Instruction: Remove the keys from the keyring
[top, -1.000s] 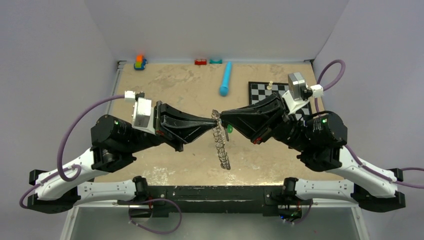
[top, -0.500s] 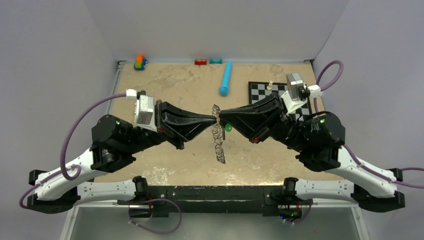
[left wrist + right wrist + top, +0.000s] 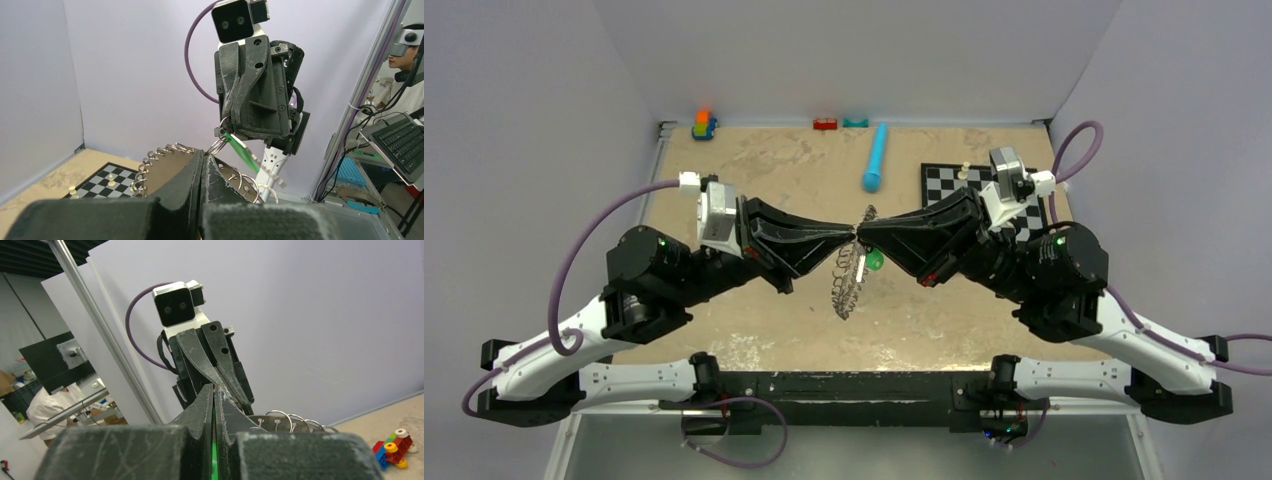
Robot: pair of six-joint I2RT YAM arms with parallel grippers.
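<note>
Two arms reach in from the near edge and their tips meet nose to nose above the middle of the table [image 3: 764, 180]. The left gripper [image 3: 851, 234] is clenched on the keyring [image 3: 845, 290], and both wrist views show its fingers pressed flat together. The right gripper [image 3: 867, 231] is clamped on the one green-headed key [image 3: 875, 260], with green showing between its closed fingers in its own wrist view. The ring is off the table, hanging from the meeting point toward 7 o'clock. Small silver wire rings are strung along it, overlapping too much to count. The green head sits just at 4 o'clock of the tips.

Farther out, at 12 o'clock, lies one blue cylinder [image 3: 876, 158]. At 2 o'clock is one chessboard [image 3: 949, 190], with a single pale chess piece [image 3: 965, 170] visible from above. Along the far edge are three small toys: a stacked block toy [image 3: 704, 124] at 11 o'clock, then a red piece [image 3: 825, 124] and a teal piece [image 3: 855, 122] near 12. Any print is too small to read.
</note>
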